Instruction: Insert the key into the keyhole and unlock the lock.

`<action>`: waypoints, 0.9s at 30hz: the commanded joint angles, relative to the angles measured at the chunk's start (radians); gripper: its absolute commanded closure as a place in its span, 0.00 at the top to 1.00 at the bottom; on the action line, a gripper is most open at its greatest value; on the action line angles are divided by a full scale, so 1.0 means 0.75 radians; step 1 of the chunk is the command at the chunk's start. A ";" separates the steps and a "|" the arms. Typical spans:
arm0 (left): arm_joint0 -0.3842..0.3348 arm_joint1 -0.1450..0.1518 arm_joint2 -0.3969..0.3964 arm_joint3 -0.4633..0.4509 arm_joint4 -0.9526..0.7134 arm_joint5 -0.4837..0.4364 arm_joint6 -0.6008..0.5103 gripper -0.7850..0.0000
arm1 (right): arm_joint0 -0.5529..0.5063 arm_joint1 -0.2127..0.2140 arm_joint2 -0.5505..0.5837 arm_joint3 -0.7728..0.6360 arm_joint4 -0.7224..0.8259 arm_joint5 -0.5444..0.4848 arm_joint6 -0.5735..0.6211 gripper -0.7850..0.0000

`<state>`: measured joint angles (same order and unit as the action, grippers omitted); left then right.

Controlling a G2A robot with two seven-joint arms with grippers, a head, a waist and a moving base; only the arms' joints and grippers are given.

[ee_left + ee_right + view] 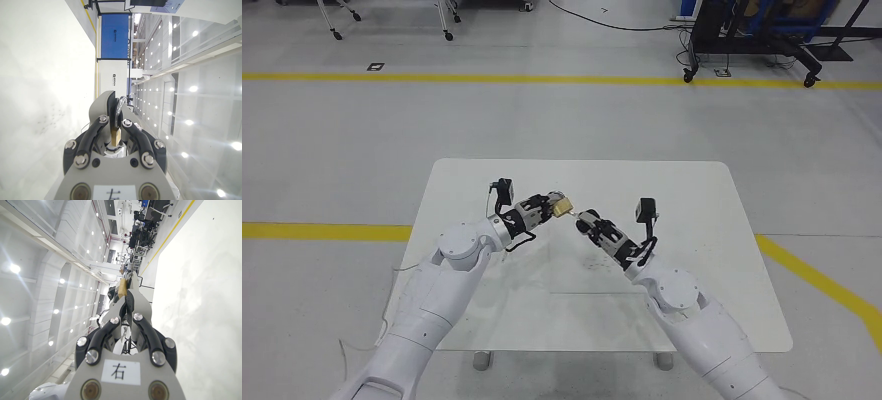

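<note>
Edges of the table [562, 320] lie well off from both grippers, which meet at the top view's centre. Your right gripper [585, 219] is pinched closed, whatever it holds hidden, its tips just beside the brass lock [563, 207], which your left gripper [551, 205] clamps by the shackle.

We've got both arms bent inward, forearms converging on the lock [562, 208]. Our left gripper [550, 203] sits just left of it, wrist rolled sideways, fingers clamped on it. Our right gripper [585, 216] sits just right of it and slightly nearer us. Its fingers are pressed together, with the tips right up at the lock.
</note>
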<state>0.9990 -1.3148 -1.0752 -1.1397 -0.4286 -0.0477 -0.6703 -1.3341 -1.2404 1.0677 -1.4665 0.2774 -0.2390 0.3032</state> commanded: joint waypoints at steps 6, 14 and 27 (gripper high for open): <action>0.000 0.001 0.001 -0.004 0.033 0.004 0.001 0.00 | -0.015 -0.002 0.009 -0.023 -0.012 0.015 0.008 0.00; -0.006 -0.001 0.004 0.004 0.047 -0.003 -0.015 0.00 | -0.014 -0.008 0.017 -0.022 -0.030 0.030 -0.014 0.00; -0.013 -0.005 0.007 0.017 0.044 0.002 -0.029 0.00 | -0.019 -0.020 -0.006 -0.032 -0.067 0.055 -0.007 0.00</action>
<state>0.9899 -1.3186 -1.0698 -1.1277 -0.3959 -0.0466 -0.6911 -1.3489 -1.2549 1.0637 -1.4898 0.2275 -0.1972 0.2948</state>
